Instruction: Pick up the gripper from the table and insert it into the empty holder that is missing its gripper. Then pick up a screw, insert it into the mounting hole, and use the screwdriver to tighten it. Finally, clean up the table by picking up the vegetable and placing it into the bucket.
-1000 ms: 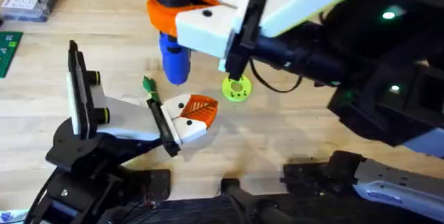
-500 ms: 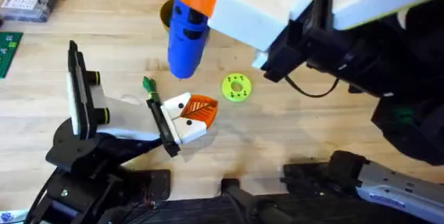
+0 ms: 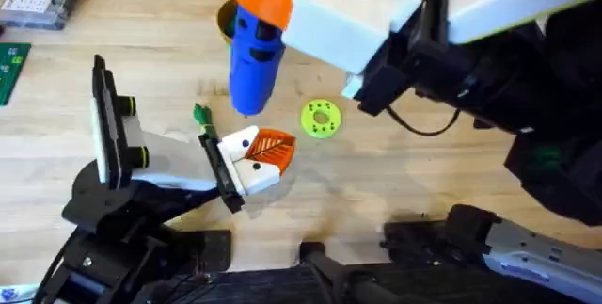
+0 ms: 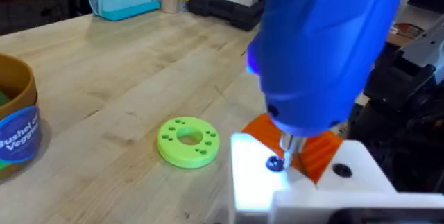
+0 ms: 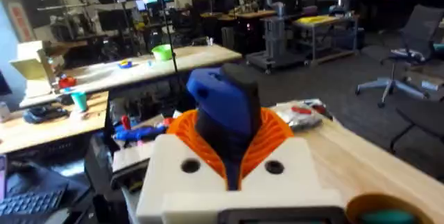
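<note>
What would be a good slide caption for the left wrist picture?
Blue screwdriver tip set on a screw in the white block, lime-green disc lying beside on the wooden table.

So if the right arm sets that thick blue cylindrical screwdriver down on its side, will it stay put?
Probably not. The blue cylindrical screwdriver looks smooth and round-bodied with a tapered nose, so it would likely roll, perhaps in an arc. The wooden table looks flat with no lip. It seems bulky, probably fairly heavy.

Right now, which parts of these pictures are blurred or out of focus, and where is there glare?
Overhead: the right hand holding the screwdriver rises near the camera, large and soft-edged; the gripper below stays sharp. Left wrist: the screwdriver fills the foreground, blurred, with a bright patch on the white block beneath. Right wrist: the room behind is soft.
</note>
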